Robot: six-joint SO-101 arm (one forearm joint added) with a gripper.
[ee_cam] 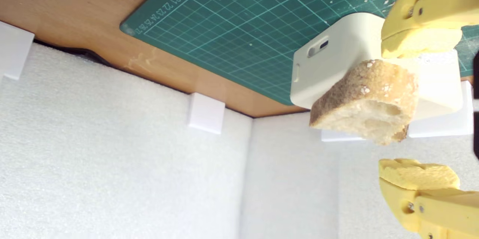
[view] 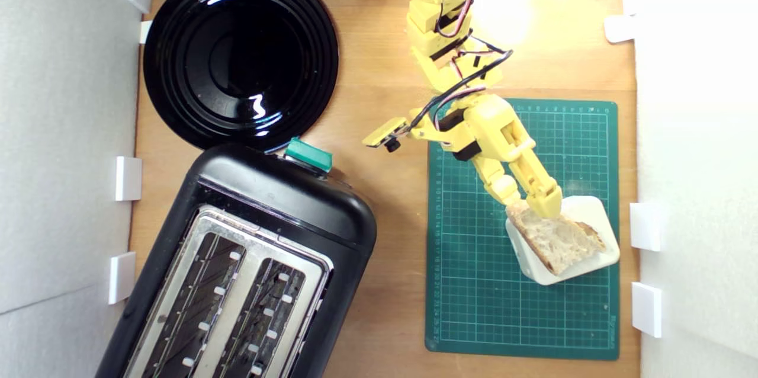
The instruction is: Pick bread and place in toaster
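A glossy round black plate (view: 240, 58) sits on my wooden counter (view: 385, 58) toward the exterior view's upper left. A green cutting mat (view: 474, 283) lies at that view's right, carrying a white rounded block (view: 583, 209). White foam walls (view: 59, 129) with small white clips (view: 128, 178) border the counter.

Crusty bread (view: 559, 242) wedge flat on white block; black toaster (view: 249, 271), slots empty

You're looking at a staged tabletop robot test cell, not a real kitchen: a wooden board (view: 379, 70) walled by white foam panels (view: 65, 129) held with white plastic clips (view: 128, 178), a green gridded cutting mat (view: 474, 283), and kitchen props, a black two-slot toaster (view: 284, 200) and a glossy black round plate (view: 240, 55).
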